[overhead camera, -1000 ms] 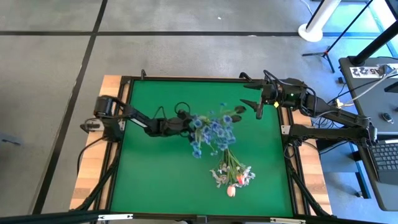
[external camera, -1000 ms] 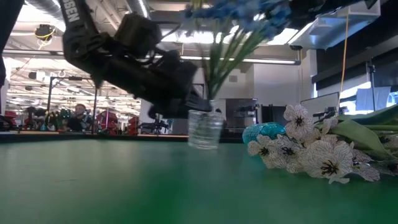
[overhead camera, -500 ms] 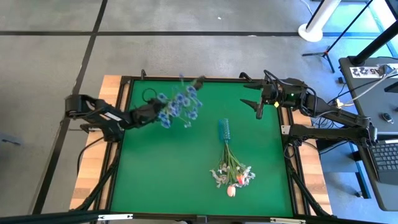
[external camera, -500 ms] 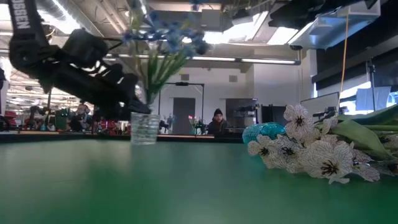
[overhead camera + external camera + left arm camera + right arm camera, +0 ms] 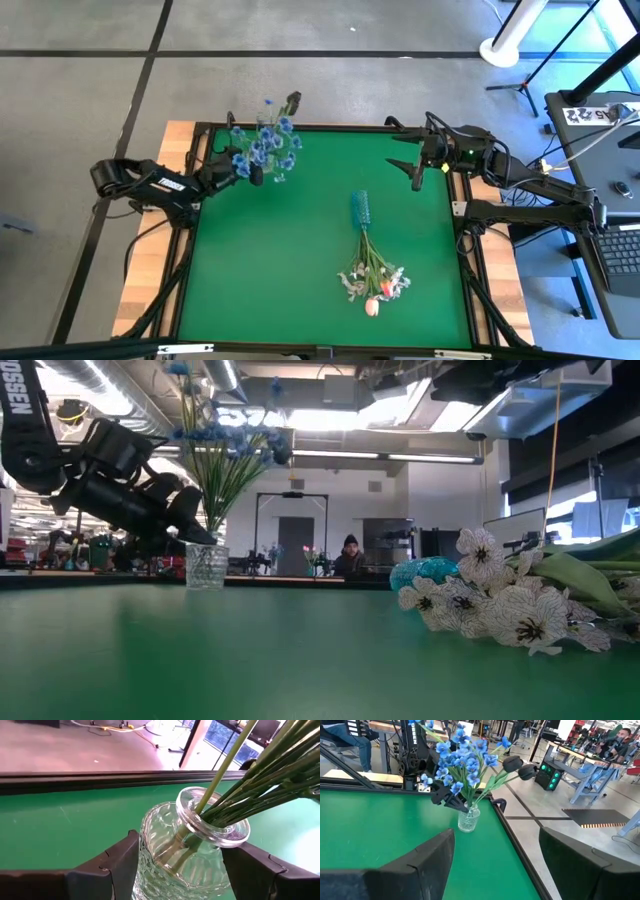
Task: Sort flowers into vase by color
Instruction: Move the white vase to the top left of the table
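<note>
1. High view: straight down from above, far enough to take in the whole green table (image 5: 300,260), both arms and the surrounding floor.
2. Low view: at table-top height, level across the green surface into the room; white blossoms (image 5: 500,605) very close, glass vase (image 5: 207,565) far off.
3. Left wrist view: forward past the left gripper (image 5: 180,862), very near, fingers either side of the vase.
4. Right wrist view: forward past the right gripper (image 5: 495,855), across the table toward the same vase, well ahead of its fingers.
5. Shared by all four: vase with blue flowers (image 5: 262,150). High and low views only: white blossoms.
</note>
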You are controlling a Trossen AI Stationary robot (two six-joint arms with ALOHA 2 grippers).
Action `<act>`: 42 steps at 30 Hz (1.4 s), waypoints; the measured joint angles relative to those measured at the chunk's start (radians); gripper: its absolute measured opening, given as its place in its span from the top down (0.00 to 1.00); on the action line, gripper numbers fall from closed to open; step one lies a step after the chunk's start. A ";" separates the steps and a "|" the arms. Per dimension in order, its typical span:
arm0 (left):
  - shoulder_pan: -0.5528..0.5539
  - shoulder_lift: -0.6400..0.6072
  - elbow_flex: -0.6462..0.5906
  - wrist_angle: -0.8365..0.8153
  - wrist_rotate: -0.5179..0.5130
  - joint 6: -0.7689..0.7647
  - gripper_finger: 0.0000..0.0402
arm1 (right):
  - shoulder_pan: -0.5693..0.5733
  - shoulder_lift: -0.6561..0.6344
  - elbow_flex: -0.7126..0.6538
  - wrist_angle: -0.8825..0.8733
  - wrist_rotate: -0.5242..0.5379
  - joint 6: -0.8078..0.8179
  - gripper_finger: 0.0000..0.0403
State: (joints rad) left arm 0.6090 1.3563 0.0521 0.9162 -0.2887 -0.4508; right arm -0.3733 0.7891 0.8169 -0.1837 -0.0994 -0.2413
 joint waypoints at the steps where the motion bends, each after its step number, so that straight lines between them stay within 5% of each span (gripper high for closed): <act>1: 0.009 0.000 0.000 0.000 0.013 -0.009 0.40 | 0.000 0.000 0.000 -0.001 0.000 0.000 0.28; 12: 0.014 0.000 0.000 -0.012 0.075 -0.068 0.27 | 0.000 0.000 0.000 -0.016 0.000 0.000 0.28; 28: 0.018 -0.025 0.000 -0.026 0.095 -0.073 0.27 | 0.000 0.000 0.000 -0.053 0.000 0.007 0.28; 42: 0.065 -0.262 -0.001 -0.307 0.101 -0.080 0.26 | 0.000 0.000 0.000 -0.060 0.000 0.008 0.28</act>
State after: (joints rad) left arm 0.6739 1.0943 0.0513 0.6091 -0.1879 -0.5312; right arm -0.3733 0.7891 0.8169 -0.2436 -0.0994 -0.2329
